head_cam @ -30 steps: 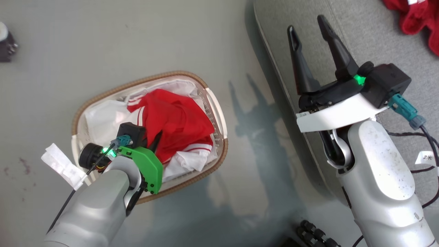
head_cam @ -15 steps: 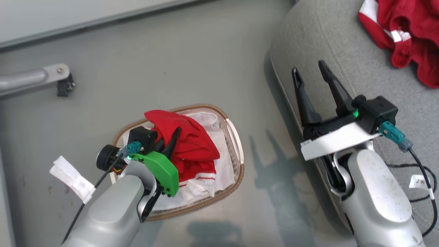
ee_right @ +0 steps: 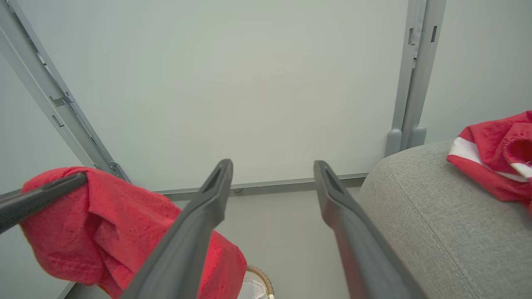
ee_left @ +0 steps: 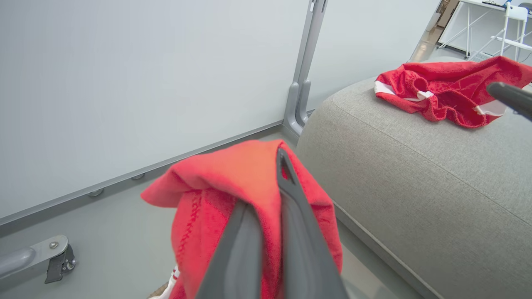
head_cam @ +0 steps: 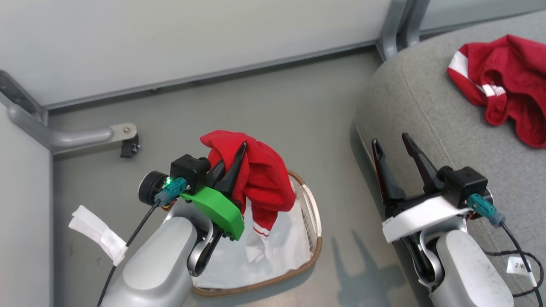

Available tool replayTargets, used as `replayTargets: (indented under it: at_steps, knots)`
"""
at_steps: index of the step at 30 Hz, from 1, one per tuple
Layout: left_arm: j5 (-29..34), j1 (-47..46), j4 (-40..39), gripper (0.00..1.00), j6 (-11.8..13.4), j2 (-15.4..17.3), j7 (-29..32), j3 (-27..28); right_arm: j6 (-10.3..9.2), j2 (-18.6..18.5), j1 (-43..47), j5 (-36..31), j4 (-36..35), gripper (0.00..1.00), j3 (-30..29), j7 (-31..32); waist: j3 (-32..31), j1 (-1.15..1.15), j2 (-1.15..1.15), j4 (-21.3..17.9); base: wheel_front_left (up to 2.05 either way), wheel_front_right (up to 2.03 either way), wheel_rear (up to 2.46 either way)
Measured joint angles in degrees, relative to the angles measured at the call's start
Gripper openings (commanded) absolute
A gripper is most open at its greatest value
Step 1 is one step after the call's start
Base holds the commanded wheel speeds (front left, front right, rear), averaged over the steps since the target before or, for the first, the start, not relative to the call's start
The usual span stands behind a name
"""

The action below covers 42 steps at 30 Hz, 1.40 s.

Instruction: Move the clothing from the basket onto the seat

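My left gripper (head_cam: 239, 155) is shut on a red piece of clothing (head_cam: 266, 181), which it holds up above the basket (head_cam: 315, 213); the fabric drapes over its fingers and a striped cuff hangs down over the white liner (head_cam: 281, 256). In the left wrist view the clothing (ee_left: 208, 182) wraps the left gripper (ee_left: 272, 166). Another red garment (head_cam: 503, 81) lies on the grey seat (head_cam: 426, 111) at the right. My right gripper (head_cam: 390, 140) stands open and holds nothing by the seat's edge, also open in its own view (ee_right: 273, 164).
A pale wall panel runs along the back, with a grey metal post (head_cam: 394, 25) at the seat's corner. A metal frame foot (head_cam: 128, 147) sits on the floor to the left. Black cables (head_cam: 518, 256) lie on the seat by my right arm.
My left gripper has lifted the red clothing up out of the basket, leaving the white liner behind. The head view has tilted up towards the wall. My right gripper stays open.
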Motion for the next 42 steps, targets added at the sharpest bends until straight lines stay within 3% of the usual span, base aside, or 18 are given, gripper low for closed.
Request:
replayTargets:
  at_steps: [15, 24, 36, 42]
  knots:
    - [2.9, 3.2, -9.1, 0.00, -0.1, -2.8, 0.0, 6.3, 0.00, -0.2, 7.2, -0.5, 1.6, 1.00, 2.0, 0.0, -9.4, 0.00, 0.00, 2.9, 0.00, 0.00, 0.00]
    - [4.3, 3.3, -12.7, 0.00, -0.1, -3.6, -0.1, 7.0, 0.00, -1.5, 8.9, -0.5, 2.4, 1.00, 6.0, 0.0, -11.2, 0.00, 0.00, 4.0, 0.00, 0.00, 0.00]
    - [4.5, 3.9, -14.5, 0.00, -0.1, -5.0, -0.1, 5.6, 0.00, -2.1, 3.0, -1.0, 4.5, 1.00, 18.1, 0.0, -11.2, 0.00, 0.00, 6.5, 0.00, 0.00, 0.00]
    - [4.3, 3.9, -14.6, 0.00, -0.1, -5.6, -0.1, 4.2, 0.00, -1.5, -1.4, -3.2, 7.3, 1.00, 19.7, 0.0, -11.1, 0.00, 0.00, 7.8, 0.00, 0.00, 0.00]
